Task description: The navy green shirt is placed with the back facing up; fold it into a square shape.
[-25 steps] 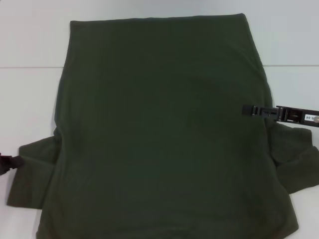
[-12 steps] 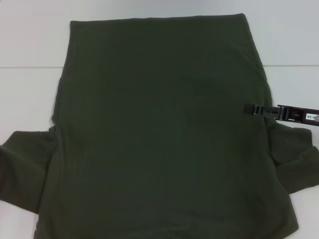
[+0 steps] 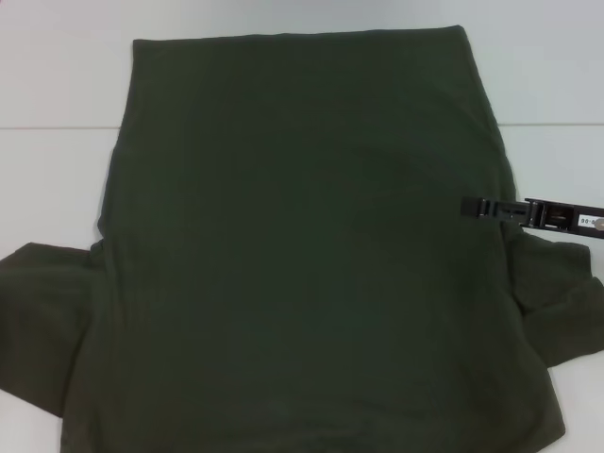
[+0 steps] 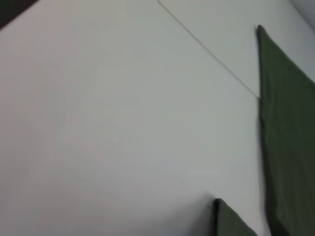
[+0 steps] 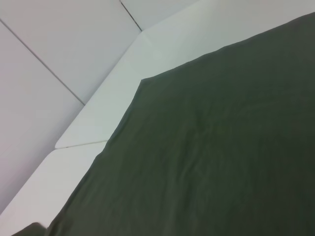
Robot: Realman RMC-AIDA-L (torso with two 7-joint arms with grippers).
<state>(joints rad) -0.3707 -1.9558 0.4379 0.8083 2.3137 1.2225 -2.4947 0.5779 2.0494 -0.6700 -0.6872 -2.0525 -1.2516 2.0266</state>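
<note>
Shirt: the navy green shirt (image 3: 302,255) lies flat, plain back up, on the white table (image 3: 57,85), spread for folding.
Sleeves: both splay outward from the shirt body, unfolded.
Right gripper (image 3: 475,208): at the shirt's right edge above the sleeve; finger state, cannot tell.
Left gripper: out of view.

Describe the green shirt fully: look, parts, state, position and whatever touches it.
The navy green shirt is a dark olive, soft-looking knit lying flat and plain side up on the white table. Its straight hem lies far from the robot; both short sleeves are spread out near the robot. The right gripper sits at its right edge; whether it is touching the shirt is unclear. The left gripper is out of view.
</note>
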